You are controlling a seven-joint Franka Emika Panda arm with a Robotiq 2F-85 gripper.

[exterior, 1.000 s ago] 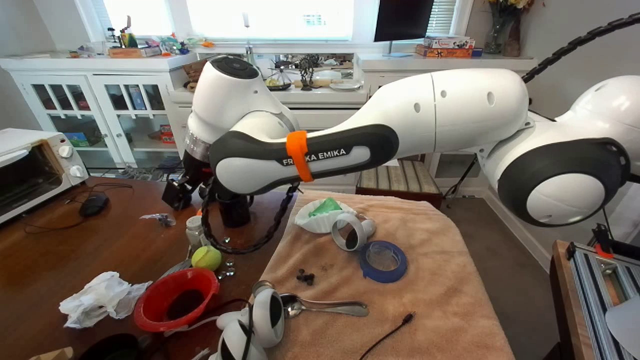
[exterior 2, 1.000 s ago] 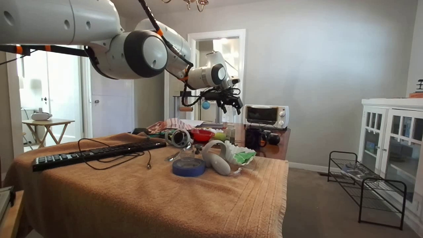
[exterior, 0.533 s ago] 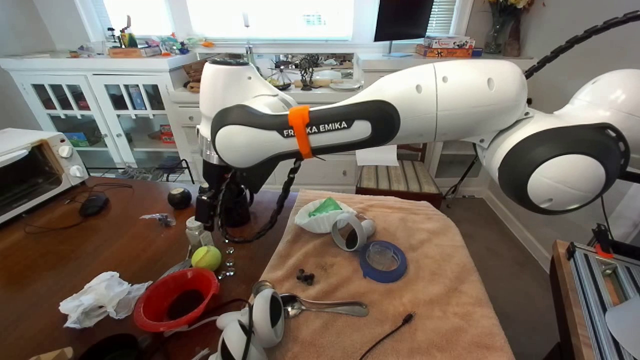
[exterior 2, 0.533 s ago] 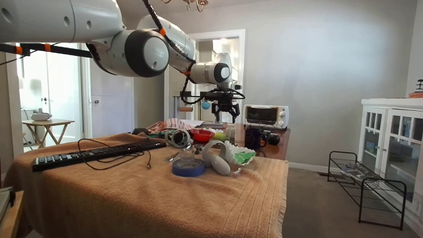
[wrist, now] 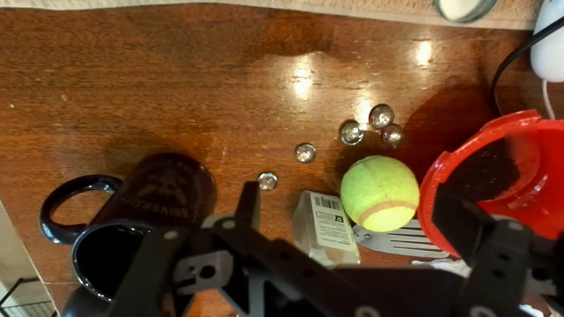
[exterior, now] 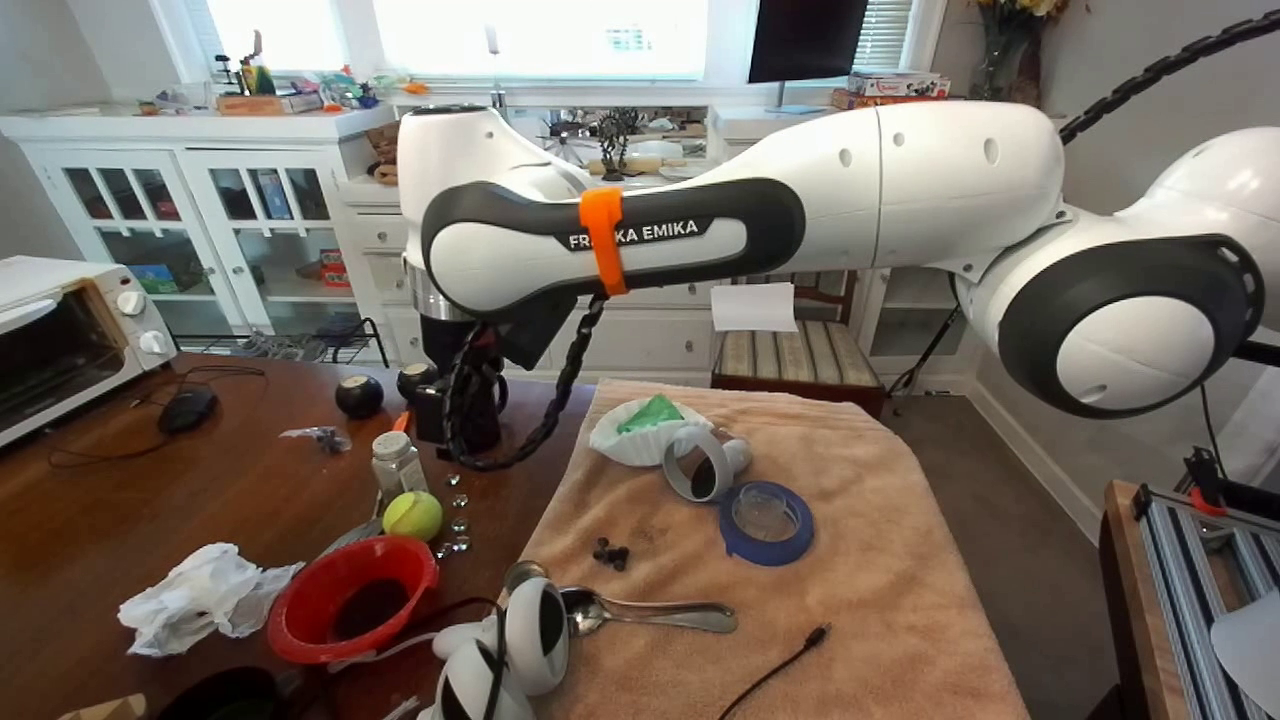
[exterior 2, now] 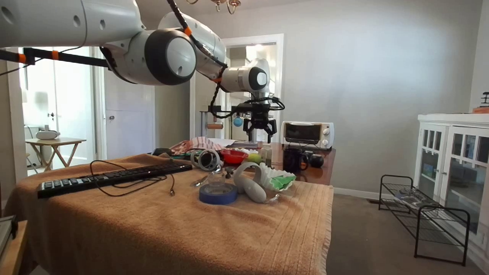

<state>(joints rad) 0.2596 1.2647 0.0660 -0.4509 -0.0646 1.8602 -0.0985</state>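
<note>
Gripper [exterior 2: 260,137] — jaws apart, empty; wrist view: dark mug [wrist: 169,189] left, clear bottle [wrist: 330,224], tennis ball [wrist: 380,189] between, red bowl [wrist: 528,213] right; apparently early — no grasp yet.

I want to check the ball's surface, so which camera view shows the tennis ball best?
The wrist view: the tennis ball looks largest there, uncovered, with a curved band visible across it. Both exterior views show it much smaller, beside the red bowl.
</note>
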